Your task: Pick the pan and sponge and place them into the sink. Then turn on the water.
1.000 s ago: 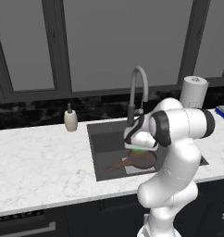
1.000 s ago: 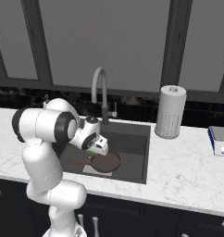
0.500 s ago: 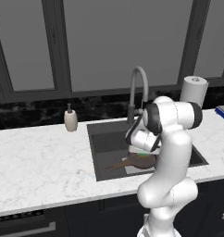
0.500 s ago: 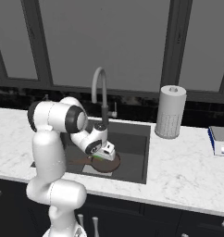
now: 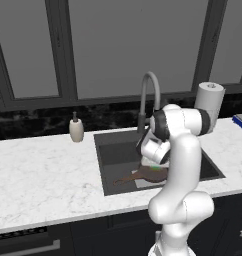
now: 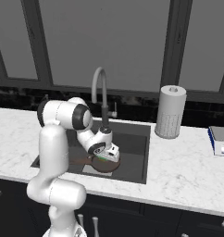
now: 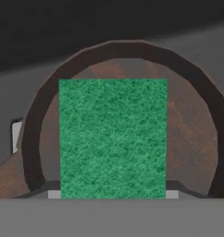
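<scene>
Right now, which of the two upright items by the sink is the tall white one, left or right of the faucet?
The paper towel roll, right of the faucet on the counter. The soap dispenser left of the sink is short and beige.

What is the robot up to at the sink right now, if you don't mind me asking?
The arm has reached down into the sink, where the pan already lies on the bottom. The end effector hangs just above the pan, with the green sponge right in front of the hand camera, over the pan's bowl. The sponge is gripped. No water runs from the faucet, so that step is not yet done.
</scene>
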